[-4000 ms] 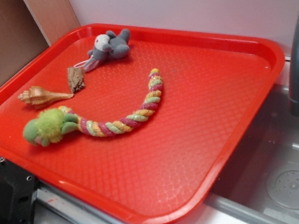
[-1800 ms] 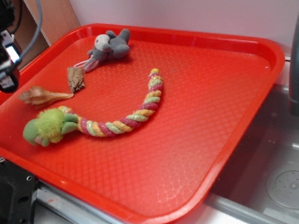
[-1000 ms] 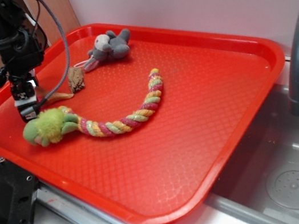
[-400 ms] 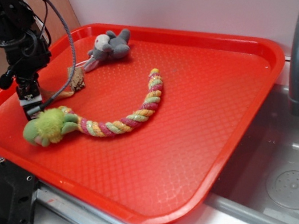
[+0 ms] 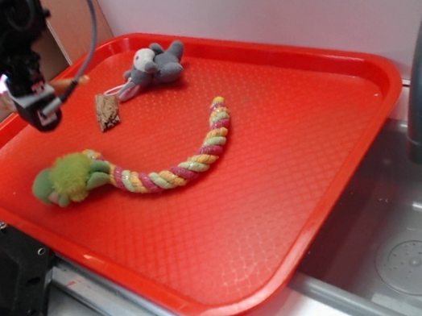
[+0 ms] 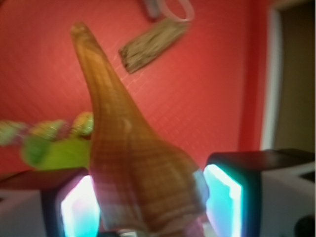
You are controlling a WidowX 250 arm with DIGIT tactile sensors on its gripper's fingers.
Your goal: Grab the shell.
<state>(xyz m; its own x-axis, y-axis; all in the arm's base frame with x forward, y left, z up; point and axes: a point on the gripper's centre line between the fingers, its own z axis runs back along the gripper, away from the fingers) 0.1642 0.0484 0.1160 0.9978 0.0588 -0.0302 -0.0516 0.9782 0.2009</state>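
Gripper [image 5: 45,105] clamped on shell [image 6: 131,163], raised clear of tray [image 5: 293,160]; shell tail [image 5: 71,82] pointing toward plush [image 5: 152,64].

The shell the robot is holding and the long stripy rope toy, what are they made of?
The shell looks like real seashell: hard, tan-orange, with fine ribbed lines and a slight sheen. The rope toy looks like twisted cotton cord in pink, yellow and green, with a fuzzy green end; the exact fibre is unclear.
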